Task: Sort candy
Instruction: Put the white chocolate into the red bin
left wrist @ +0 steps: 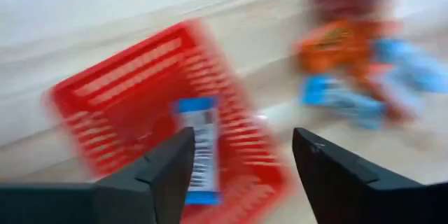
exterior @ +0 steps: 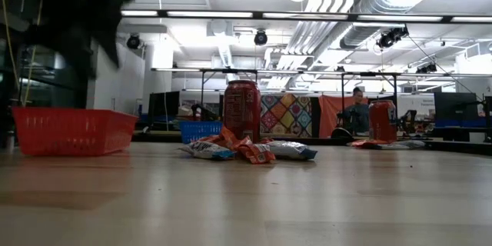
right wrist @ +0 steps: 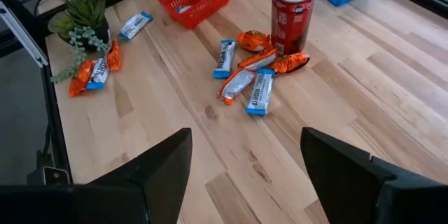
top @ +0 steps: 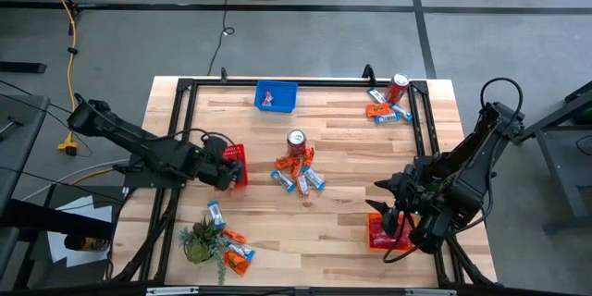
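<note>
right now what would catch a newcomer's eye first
The heap of candy around the drink can at mid-table. Then the left gripper, open over the red basket on the left side, where a blue-and-white packet lies. The right gripper waits open at the right edge.

Overhead looks straight down; low view (table-level) shares the red basket (top: 234, 166).

Blue-and-white candy packet (left wrist: 201, 147) in red basket (left wrist: 105, 94), mixed candy pile (top: 298, 174) mid-table

Grey concrete floor (top: 518, 18) with yellow cable (top: 69, 18); open ceiling, exposed ducts (exterior: 361, 0), strip lights (exterior: 307, 17), patterned quilt (exterior: 288, 115) at back.
</note>
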{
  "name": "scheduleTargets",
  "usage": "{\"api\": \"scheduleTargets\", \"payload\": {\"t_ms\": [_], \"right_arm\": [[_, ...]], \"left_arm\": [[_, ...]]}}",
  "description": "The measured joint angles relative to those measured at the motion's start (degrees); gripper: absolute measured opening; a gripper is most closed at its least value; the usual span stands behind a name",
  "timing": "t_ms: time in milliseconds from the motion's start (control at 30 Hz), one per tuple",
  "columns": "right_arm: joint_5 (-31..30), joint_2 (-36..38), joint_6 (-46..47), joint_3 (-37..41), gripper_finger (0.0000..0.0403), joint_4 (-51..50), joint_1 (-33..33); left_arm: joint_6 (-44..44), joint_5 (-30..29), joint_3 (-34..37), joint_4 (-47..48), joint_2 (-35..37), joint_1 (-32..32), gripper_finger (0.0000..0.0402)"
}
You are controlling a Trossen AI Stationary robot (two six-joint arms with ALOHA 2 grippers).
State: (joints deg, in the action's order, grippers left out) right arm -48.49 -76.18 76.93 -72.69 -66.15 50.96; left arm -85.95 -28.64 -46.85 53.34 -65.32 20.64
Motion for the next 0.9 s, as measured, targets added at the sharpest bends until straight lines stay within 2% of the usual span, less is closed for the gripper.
{"api": "scheduleTargets", "payload": {"t_ms": [67,133,200,367,533,667,900], "right_arm": [[-0.16,0.0,-0.43,0.0,0.0264,0.0,0.02],[-1.19,0.0,-1.22,0.0,0.0264,0.01,0.01],[-2.85,0.0,-2.34,0.0,0.0264,0.02,-0.04],[-4.91,0.0,-2.38,0.0,0.0264,0.35,-1.44],[-3.7,0.0,-2.4,0.0,0.0264,1.25,-2.96],[-3.35,0.0,-2.38,0.0,0.0264,1.51,-3.37],[-3.83,0.0,-2.23,0.02,0.0264,3.74,-3.37]], "left_arm": [[12.45,2.47,-3.97,-7.46,-0.49,-0.73,0.0235],[26.93,10.42,-8.87,-14.1,-4.53,-1.29,0.0237],[36.83,14.2,-14.58,-12.35,-10.67,-0.95,0.0235],[63.89,13.05,-29.01,-6.88,-27.65,0.96,0.0234],[89.68,11.49,-37.73,-3.82,-41.53,0.51,0.0234],[97.68,12.87,-39.12,-2.3,-48.09,-2.63,0.0233],[100.21,15.64,-39.23,-4.84,-52.16,-10.1,0.0233]]}}
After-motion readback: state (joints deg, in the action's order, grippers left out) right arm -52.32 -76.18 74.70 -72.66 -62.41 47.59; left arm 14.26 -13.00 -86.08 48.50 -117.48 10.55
